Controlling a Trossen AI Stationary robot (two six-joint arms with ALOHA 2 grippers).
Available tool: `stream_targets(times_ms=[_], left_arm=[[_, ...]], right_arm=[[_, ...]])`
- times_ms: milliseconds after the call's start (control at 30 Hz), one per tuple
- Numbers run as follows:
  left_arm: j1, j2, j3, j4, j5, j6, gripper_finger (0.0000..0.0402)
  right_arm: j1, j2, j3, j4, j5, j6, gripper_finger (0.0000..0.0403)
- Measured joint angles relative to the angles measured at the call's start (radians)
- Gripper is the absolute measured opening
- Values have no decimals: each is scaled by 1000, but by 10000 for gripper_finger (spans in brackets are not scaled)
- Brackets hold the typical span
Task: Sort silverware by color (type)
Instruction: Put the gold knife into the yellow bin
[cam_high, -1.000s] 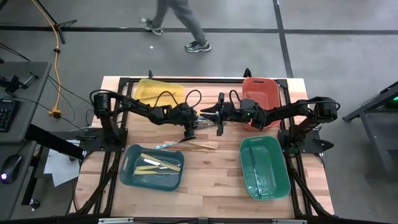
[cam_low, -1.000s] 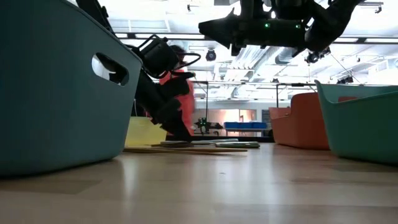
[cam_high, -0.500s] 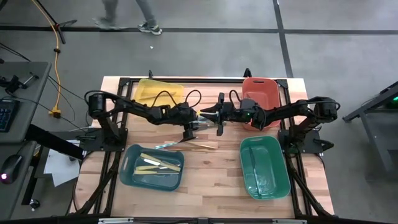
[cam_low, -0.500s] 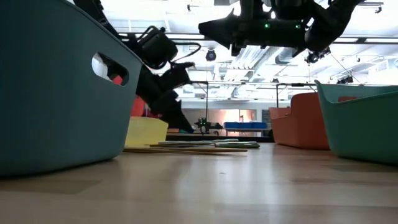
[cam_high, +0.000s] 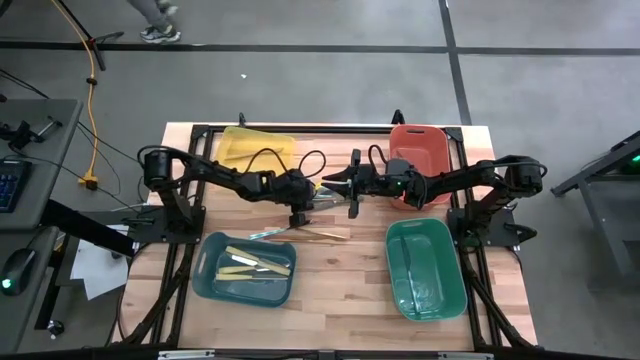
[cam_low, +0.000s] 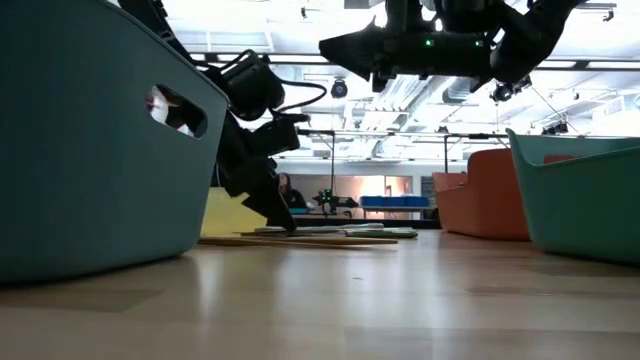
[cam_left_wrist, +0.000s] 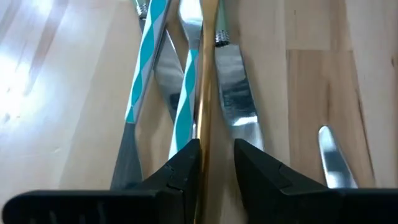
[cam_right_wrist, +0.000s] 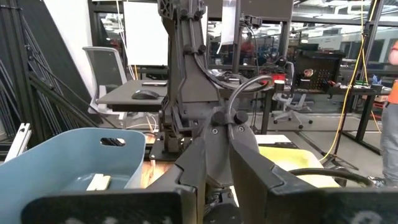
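Observation:
Several pieces of silverware (cam_high: 312, 233) lie flat on the wooden table at its middle. In the left wrist view they are a gold utensil (cam_left_wrist: 207, 93), two teal-striped ones (cam_left_wrist: 146, 68) and a silver knife (cam_left_wrist: 233, 81). My left gripper (cam_left_wrist: 216, 163) slants down onto this pile (cam_low: 320, 234), open, with its fingers on either side of the gold utensil. My right gripper (cam_high: 333, 185) hangs level above the table just right of the left one, with a narrow gap and nothing in it. Cream utensils (cam_high: 255, 263) lie in the blue bin (cam_high: 205, 270). My left gripper stands astride the gold utensil's handle (cam_left_wrist: 206, 140), slanting down, its fingers running along the handle. One finger (cam_left_wrist: 185, 167) is right beside the handle and bare wood shows between it and the other finger. Whether either finger touches it, I cannot tell. The utensil lies flat on the table.
A yellow bin (cam_high: 255, 147) stands at the far left, a red bin (cam_high: 420, 148) at the far right and a green bin (cam_high: 425, 270) at the near right. Bare wood lies between the two near bins. A person walks on the floor beyond the table.
My left gripper has risen a little off the pile, rolled slightly and come down on it again, its finger gap unchanged. The silverware has stayed where it was.

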Motion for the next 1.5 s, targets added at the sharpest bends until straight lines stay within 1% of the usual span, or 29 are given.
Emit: stream_targets(times_ms=[133,333,567,700,833,933,1167,1367,1500], left_arm=[[0,2,0,-9,-37,2,90],[0,2,0,-9,-41,10,90],[0,2,1,-49,-42,-2,90],[-2,2,2,-53,-70,-20,90],[-1,2,2,-54,-74,-21,88],[-1,2,2,-56,-76,-28,76],[0,1,2,-57,-68,-27,12],[0,1,25,-101,-63,-28,9],[1,1,36,-116,-45,-40,4]], right_arm=[[0,0,0,-1,0,0,58],[0,0,0,-3,0,1,58],[0,0,0,-3,1,1,58],[0,0,0,-3,0,1,58],[0,0,0,-2,1,1,58],[0,0,0,-2,1,0,58],[0,0,0,-1,1,-1,58],[0,0,0,-1,36,-2,58],[0,0,0,-1,38,-2,58]])
